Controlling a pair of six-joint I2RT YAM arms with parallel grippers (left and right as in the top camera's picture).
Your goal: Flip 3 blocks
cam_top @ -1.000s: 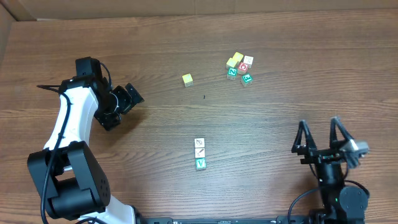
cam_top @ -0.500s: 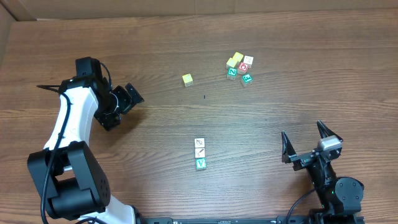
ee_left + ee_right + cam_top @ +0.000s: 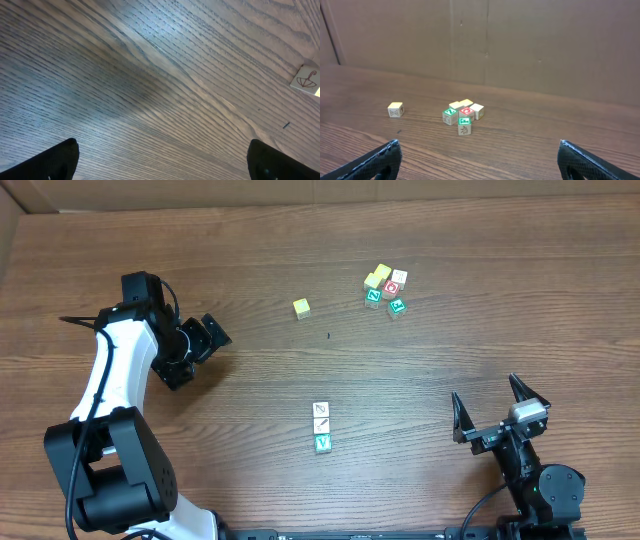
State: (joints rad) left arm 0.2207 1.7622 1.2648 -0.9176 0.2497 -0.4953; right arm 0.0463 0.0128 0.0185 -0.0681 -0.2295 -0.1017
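Observation:
Three blocks lie in a short column at the table's middle front: a white one (image 3: 321, 409) at the top, a second white one (image 3: 322, 425) under it and a teal-green one (image 3: 322, 443) with a white V at the bottom. My left gripper (image 3: 196, 348) (image 3: 165, 161) stands open far to their left, over bare wood. Well off to their right, near the front edge, my right gripper (image 3: 487, 402) (image 3: 479, 150) is open with nothing between its fingers. Neither wrist view shows the three blocks.
A cluster of cubes (image 3: 385, 287) (image 3: 462, 114), yellow, green and red-faced, sits at the back right. A lone yellow cube (image 3: 301, 307) (image 3: 395, 109) lies left of it; the left wrist view catches it (image 3: 306, 80) at its right edge, showing an umbrella drawing.
The right gripper swung left and turned a second ago, then stayed still. The left arm and all the cubes have not moved.

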